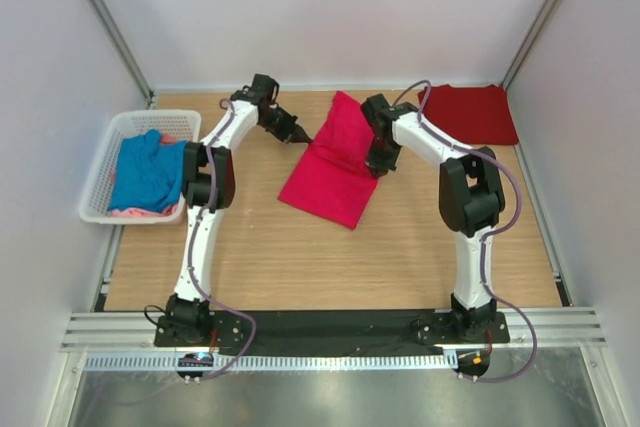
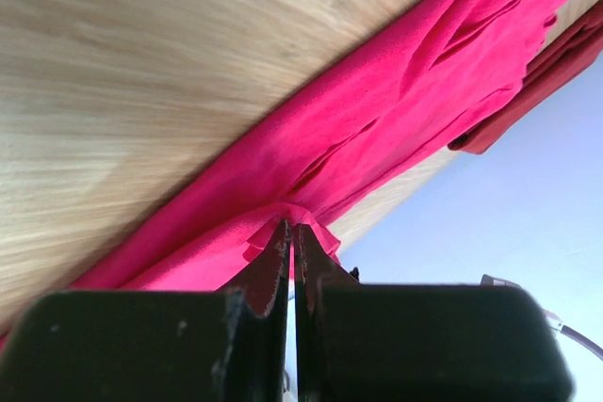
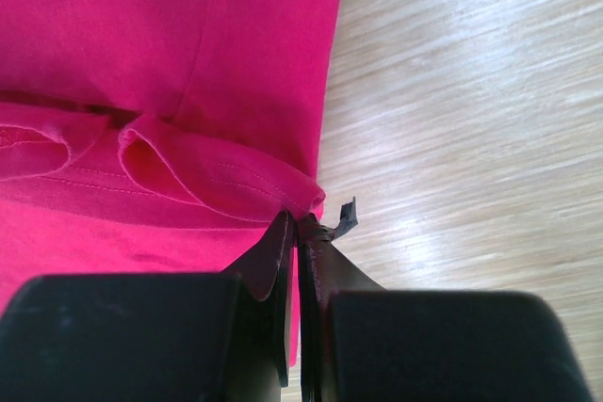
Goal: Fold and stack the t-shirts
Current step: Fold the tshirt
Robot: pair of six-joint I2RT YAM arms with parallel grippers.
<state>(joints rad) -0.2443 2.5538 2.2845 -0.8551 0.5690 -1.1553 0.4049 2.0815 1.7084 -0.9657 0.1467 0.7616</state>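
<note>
Jaws of left gripper (image 1: pixel 302 138) and right gripper (image 1: pixel 379 170) pinched tight on opposite long edges of the bright pinkish-red t-shirt (image 1: pixel 330 175), mid table (image 1: pixel 250 247), long axis far-to-near; probably a two-arm fold.

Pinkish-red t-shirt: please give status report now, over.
Left jaws shut on pinkish-red t-shirt, left edge. Right jaws shut on right edge. Darker red t-shirt apart, far right; nothing blocking.

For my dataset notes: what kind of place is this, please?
Likely a robot lab test cell, not a home: white panels enclose a wooden table, and the left arm and right arm are bolted to its near edge.
</note>
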